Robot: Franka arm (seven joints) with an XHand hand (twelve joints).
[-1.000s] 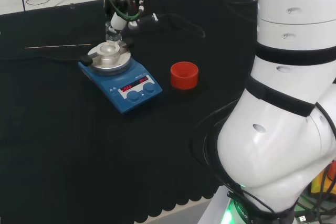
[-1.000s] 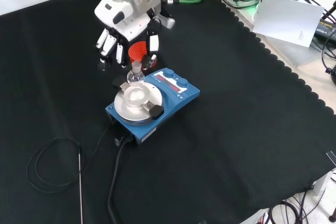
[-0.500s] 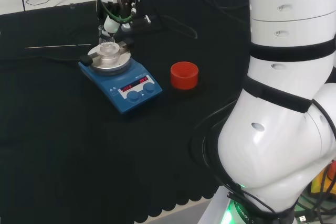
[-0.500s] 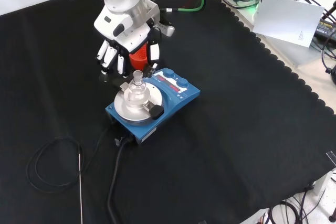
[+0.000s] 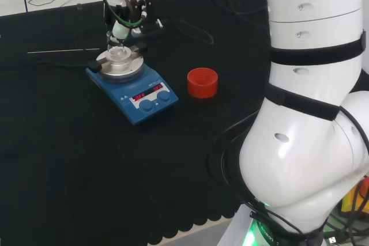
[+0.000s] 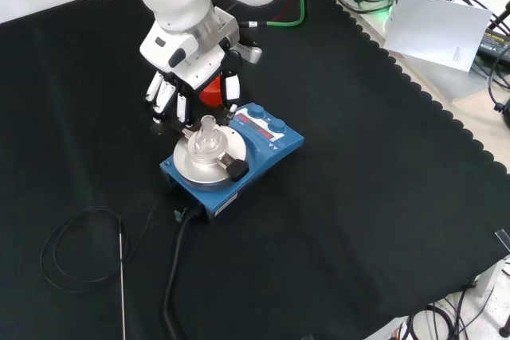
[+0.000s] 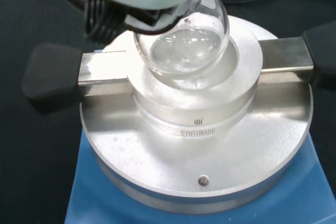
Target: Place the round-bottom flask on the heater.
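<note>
Flask (image 6: 209,139) sits in heater (image 6: 231,157) bowl; robot hand (image 6: 190,77) beside it, fingers seemingly straight, holding the flask.

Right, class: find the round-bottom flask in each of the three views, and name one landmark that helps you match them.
Head view: the round-bottom flask sits on the heater, upper left.
Front view: the flask stands left of centre on the heater's round metal block, just below the robot hand.
Wrist view: the flask rests in the block's hollow.
Shared landmark: the blue heater.
</note>
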